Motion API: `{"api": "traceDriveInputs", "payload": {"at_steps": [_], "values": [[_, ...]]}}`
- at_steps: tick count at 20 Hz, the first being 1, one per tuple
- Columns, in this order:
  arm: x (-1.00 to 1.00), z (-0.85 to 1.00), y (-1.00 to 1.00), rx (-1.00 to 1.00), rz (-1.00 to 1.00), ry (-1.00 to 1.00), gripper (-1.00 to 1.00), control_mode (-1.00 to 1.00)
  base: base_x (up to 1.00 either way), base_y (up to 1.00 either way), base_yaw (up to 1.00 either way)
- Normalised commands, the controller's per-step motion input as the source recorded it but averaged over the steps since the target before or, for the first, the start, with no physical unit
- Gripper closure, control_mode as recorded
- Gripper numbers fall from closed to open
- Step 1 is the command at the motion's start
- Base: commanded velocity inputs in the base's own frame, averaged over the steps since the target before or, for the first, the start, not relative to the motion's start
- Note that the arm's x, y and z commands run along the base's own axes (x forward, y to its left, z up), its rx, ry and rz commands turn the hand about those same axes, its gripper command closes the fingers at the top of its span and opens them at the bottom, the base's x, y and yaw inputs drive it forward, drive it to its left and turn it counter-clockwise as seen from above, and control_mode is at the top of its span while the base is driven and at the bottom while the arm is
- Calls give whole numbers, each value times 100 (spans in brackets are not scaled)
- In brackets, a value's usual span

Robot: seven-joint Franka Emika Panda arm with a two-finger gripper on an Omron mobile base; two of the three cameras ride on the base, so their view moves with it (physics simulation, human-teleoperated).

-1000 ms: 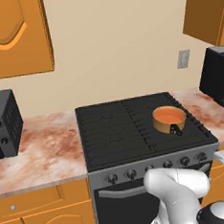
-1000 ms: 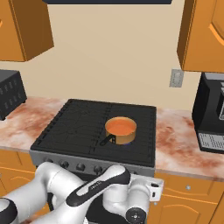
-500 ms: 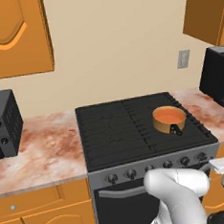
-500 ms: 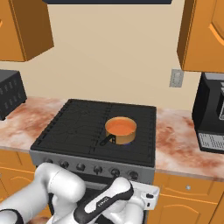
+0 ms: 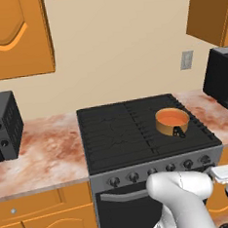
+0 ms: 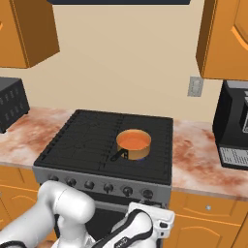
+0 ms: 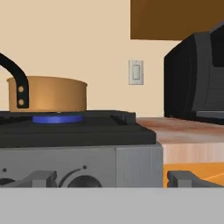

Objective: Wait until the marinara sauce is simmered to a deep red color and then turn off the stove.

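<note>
Since the earlier frame the arm is dropping lower, toward the bottom of both base views. The gripper (image 7: 107, 180) is standing wide, holding nothing, facing the stove (image 7: 78, 131) front. The hand view is revealing a blue flame under the saucepan (image 7: 47, 94); from above, the sauce (image 6: 133, 140), centre frame, is showing orange, so waiting is likely continuing.

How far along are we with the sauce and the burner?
Done: nothing yet. The marinara sauce looks orange, not deep red, and a blue flame burns under the saucepan. In hand: waiting, gripper open at the stove front. Left: turning off the knob.
</note>
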Motion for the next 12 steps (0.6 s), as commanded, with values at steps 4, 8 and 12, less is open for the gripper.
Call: {"api": "traceDriveInputs", "payload": {"at_steps": [4,8,12], "values": [[3,0,9,0,0,-8,-100,-100,0,0,0],[3,-1,16,0,0,-3,-100,-100,0,0,0],[16,0,9,0,0,0,-100,-100,0,0,0]]}}
